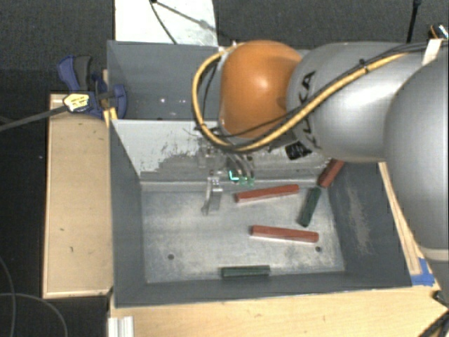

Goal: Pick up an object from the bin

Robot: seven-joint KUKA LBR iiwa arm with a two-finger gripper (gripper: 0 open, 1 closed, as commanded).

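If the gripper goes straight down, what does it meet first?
Probably the bare bin floor just left of the upper red-brown stick; depth is unclear, so the gripper may clip that stick's end.

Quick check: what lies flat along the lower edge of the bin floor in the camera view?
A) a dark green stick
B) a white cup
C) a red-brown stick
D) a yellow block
A: the dark green stick lies lengthwise against the floor's lower edge, while the nearest red-brown stick lies higher in the view, mid-floor.
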